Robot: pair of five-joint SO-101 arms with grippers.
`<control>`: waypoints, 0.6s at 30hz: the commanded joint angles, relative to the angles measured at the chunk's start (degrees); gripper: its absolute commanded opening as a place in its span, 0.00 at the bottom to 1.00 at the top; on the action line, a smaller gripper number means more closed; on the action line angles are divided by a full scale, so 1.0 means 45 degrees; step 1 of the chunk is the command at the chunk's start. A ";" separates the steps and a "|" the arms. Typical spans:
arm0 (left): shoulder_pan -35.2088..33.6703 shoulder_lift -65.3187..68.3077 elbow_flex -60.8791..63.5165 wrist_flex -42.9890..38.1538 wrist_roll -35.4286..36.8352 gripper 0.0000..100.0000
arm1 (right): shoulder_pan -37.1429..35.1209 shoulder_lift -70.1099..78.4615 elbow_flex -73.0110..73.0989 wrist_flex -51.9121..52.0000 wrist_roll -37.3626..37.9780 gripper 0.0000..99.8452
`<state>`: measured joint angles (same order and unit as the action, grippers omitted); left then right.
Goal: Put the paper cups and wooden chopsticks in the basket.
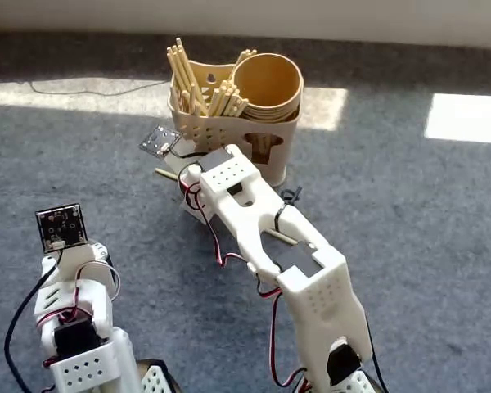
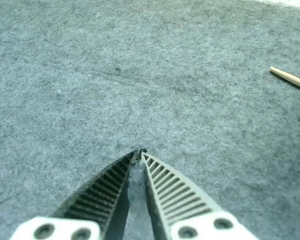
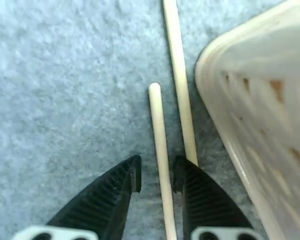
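Right gripper straddles a loose stick beside the basket

From where I stand, the basket sits on the grey carpet at the far side. The cups are nested inside it, and a bundle of sticks leans upright next to them, poking above the rim.

The right arm is stretched out low towards the foot of the basket. Its wrist view shows the right gripper just above the carpet. The fingers are parted a modest way, one on each side of the first stick, without pinching it. That stick lies flat, its rounded end just past the fingertips. The second stick lies flat too, just beside the first and roughly parallel. It sits between the first stick and the basket wall and runs under one finger. From above, one loose stick shows on the carpet, passing beneath the arm and out the other side. I cannot tell which of the two it is.

The left arm is folded back at the near side, well apart from the basket. The left gripper points down at bare carpet with its tips pressed together and nothing between them. A stick end lies off to one side of it
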<state>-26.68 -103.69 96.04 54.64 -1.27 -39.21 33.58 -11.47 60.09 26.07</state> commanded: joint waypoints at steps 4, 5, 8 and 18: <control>-0.0107 -0.0088 0.0244 -0.0254 -0.0098 0.01 | 0.0147 -0.0010 -0.0283 -0.0244 0.0117 0.00; -0.0107 -0.0088 0.0244 -0.0254 -0.0098 0.01 | 0.0068 -0.0068 -0.0264 -0.0244 0.0117 0.00; -0.0107 -0.0088 0.0244 -0.0254 -0.0098 0.01 | -0.0068 -0.0088 -0.0342 0.0361 0.0117 0.00; -0.0107 -0.0088 0.0244 -0.0254 -0.0098 0.01 | -0.0772 -0.1709 -0.0811 0.1788 0.0098 0.00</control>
<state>-26.68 -103.69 96.04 54.64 -1.27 -40.70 32.53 -13.67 67.12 25.98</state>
